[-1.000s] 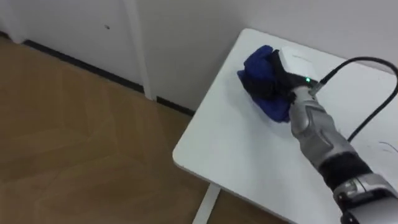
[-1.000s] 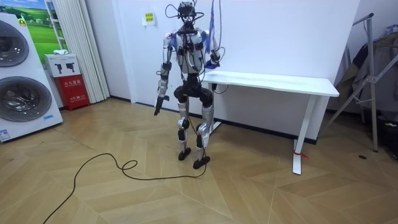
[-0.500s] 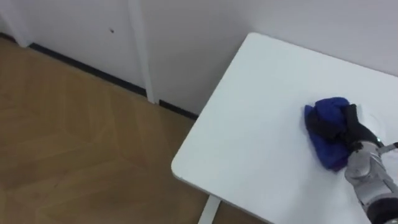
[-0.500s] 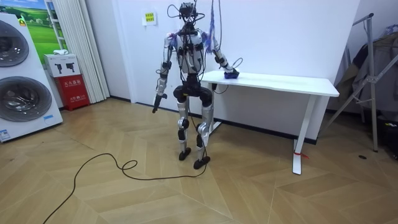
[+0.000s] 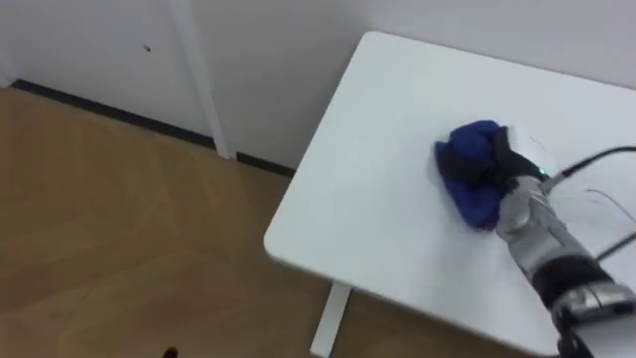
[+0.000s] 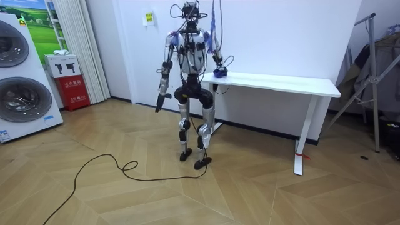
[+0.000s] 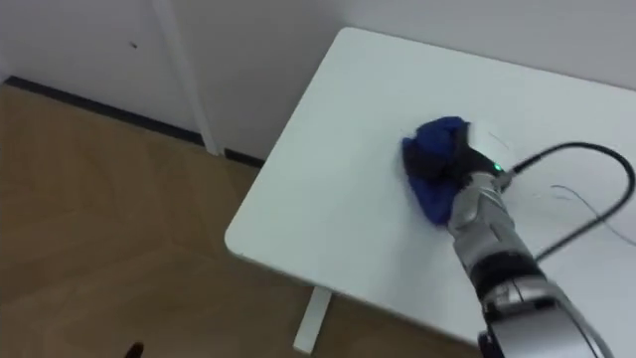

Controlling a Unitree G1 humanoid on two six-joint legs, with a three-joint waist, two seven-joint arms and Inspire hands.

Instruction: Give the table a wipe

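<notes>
A blue cloth (image 5: 469, 181) lies bunched on the white table (image 5: 368, 199), near its left end and toward the wall. My right hand (image 5: 505, 171) rests on the cloth's right side, its dark fingers curled into the fabric. The right eye view shows the same cloth (image 7: 429, 169) and hand (image 7: 461, 165) on the table (image 7: 328, 199). In the room view I stand at the table's (image 6: 281, 81) end with my right arm stretched over it to the cloth (image 6: 219, 72). My left hand (image 6: 160, 103) hangs at my side, fingers relaxed.
The table's left edge and rounded front corner (image 5: 273, 249) drop to wooden floor, with a white leg (image 5: 328, 323) below. A white wall and dark baseboard (image 5: 99, 109) run behind. Washing machines (image 6: 19, 81), a red box (image 6: 74, 84) and a metal rack (image 6: 375, 75) stand farther off.
My right hand swept the cloth from the far left corner out to the right, and has now brought it partly back to the left. The head camera shifted too.
</notes>
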